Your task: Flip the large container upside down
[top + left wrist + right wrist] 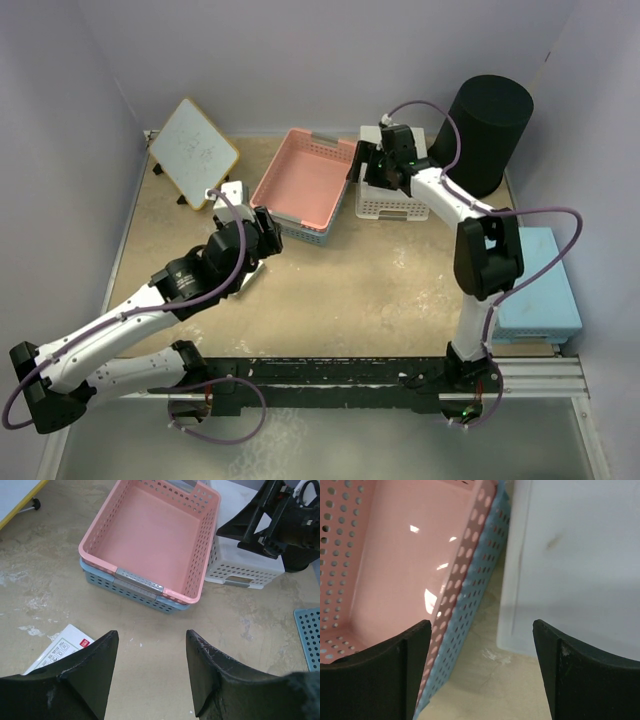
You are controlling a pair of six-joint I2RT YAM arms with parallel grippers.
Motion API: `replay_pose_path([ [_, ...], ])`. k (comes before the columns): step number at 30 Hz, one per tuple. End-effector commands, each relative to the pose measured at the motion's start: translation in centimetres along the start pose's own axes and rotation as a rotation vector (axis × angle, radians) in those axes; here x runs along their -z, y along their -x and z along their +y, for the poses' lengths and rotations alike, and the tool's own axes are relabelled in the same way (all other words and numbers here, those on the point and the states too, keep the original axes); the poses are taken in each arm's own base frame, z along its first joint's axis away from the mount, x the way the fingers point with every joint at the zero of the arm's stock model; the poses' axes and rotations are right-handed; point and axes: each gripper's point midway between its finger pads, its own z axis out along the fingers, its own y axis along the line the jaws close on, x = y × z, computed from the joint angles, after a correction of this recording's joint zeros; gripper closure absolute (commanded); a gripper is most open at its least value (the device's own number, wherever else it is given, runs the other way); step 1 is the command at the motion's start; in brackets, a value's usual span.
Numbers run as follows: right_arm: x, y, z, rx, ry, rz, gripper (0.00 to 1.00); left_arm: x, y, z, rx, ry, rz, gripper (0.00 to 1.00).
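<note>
Both left gripper and right gripper gape empty; the large container, foot partly hidden, stands apart in the table's far right corner.

Mottled beige table, scuffed white in patches. Straight ahead of the left gripper: a blue basket with a pink basket nested inside, a white basket just beside them on the right, a printed leaflet flat by its left finger, and a tilted whiteboard far off left. Beyond the right gripper, to its right, the large container standing in the far corner; back toward that arm's base, a light-blue lattice piece at the right edge.
</note>
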Motion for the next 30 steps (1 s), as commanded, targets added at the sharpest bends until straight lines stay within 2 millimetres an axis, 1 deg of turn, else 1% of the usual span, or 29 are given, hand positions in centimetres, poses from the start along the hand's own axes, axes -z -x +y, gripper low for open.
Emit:
replay_pose_path([
  [1, 0.1, 2.0, 4.8, -0.005, 0.14, -0.031, 0.15, 0.6, 1.3, 0.2, 0.048, 0.001, -0.04, 0.46],
  [8, -2.9, 0.3, 8.5, -0.025, 0.236, 0.041, 0.12, 0.9, 1.7, 0.3, 0.047, 0.003, -0.044, 0.46],
  [10, -3.6, 0.0, 9.9, -0.034, 0.28, 0.061, 0.11, 1.0, 1.8, 0.4, 0.047, 0.005, -0.045, 0.46],
  [12, -4.2, -0.1, 11.7, -0.043, 0.345, 0.074, 0.11, 1.1, 1.9, 0.6, 0.05, 0.009, -0.047, 0.46],
  [14, -4.3, 0.3, 14.1, -0.029, 0.427, 0.079, 0.11, 1.4, 2.0, 0.8, 0.055, 0.01, -0.05, 0.46],
  [16, -4.4, 0.2, 15.8, 0.008, 0.467, 0.092, 0.11, 1.5, 2.1, 0.9, 0.058, 0.012, -0.051, 0.46],
  [17, -4.4, 0.1, 16.1, 0.029, 0.465, 0.097, 0.1, 1.5, 2.1, 1.0, 0.059, 0.013, -0.052, 0.46],
  [19, -4.3, 0.2, 15.7, 0.045, 0.43, 0.103, 0.1, 1.6, 2.1, 1.0, 0.062, 0.013, -0.051, 0.46],
  [22, -3.7, 1.7, 12.6, 0.033, 0.313, 0.028, 0.08, 1.8, 2.1, 1.1, 0.069, 0.01, -0.05, 0.46],
  [23, -3.4, 2.4, 11.8, 0.014, 0.297, -0.002, 0.07, 1.8, 2.1, 1.0, 0.07, 0.009, -0.05, 0.46],
  [25, -3.1, 3.1, 10.0, -0.025, 0.274, -0.03, 0.07, 1.7, 2.0, 1.1, 0.071, 0.009, -0.05, 0.46],
  [27, -3.2, 3.6, 8.5, -0.039, 0.251, -0.031, 0.07, 1.7, 2.0, 1.1, 0.071, 0.012, -0.052, 0.46],
  [30, -4.0, 3.1, 7.3, -0.035, 0.214, -0.001, 0.07, 1.7, 2.1, 1.2, 0.075, 0.02, -0.057, 0.45],
])
